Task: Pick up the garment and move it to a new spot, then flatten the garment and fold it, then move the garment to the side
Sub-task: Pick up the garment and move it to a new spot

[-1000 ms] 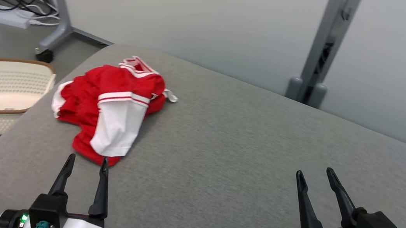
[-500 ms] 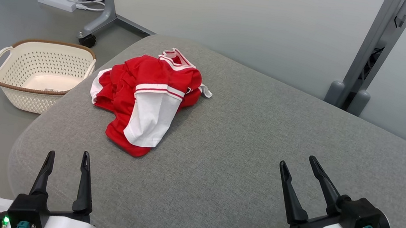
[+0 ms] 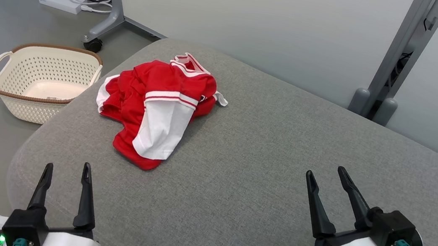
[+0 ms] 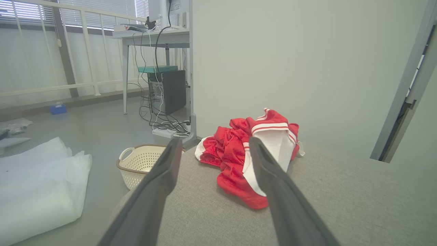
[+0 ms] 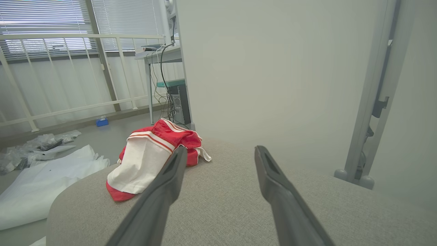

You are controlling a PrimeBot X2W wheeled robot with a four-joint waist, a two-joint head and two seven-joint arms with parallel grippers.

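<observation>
A crumpled red garment point(image 3: 151, 88) with white panels and white-striped trim lies in a heap near the far left corner of the grey cushioned surface point(image 3: 263, 175). It also appears ahead of the fingers in the left wrist view as the garment point(image 4: 235, 157) and to the left in the right wrist view as the garment point(image 5: 146, 157). My left gripper point(image 3: 66, 168) hovers open at the near left edge, well short of the heap. At the near right my right gripper point(image 3: 326, 173) is open too, with nothing between its fingers.
A cream perforated laundry basket point(image 3: 40, 80) stands on the floor left of the surface. Cables and a power strip point(image 3: 59, 0) lie by a wheeled stand leg behind it. White sheeting point(image 4: 37, 188) covers the floor at left. A grey post point(image 3: 397, 57) rises behind the surface.
The head camera has swung, so the whole scene sits further right and higher than a second ago. The garment lies as before. Both grippers stay open.
</observation>
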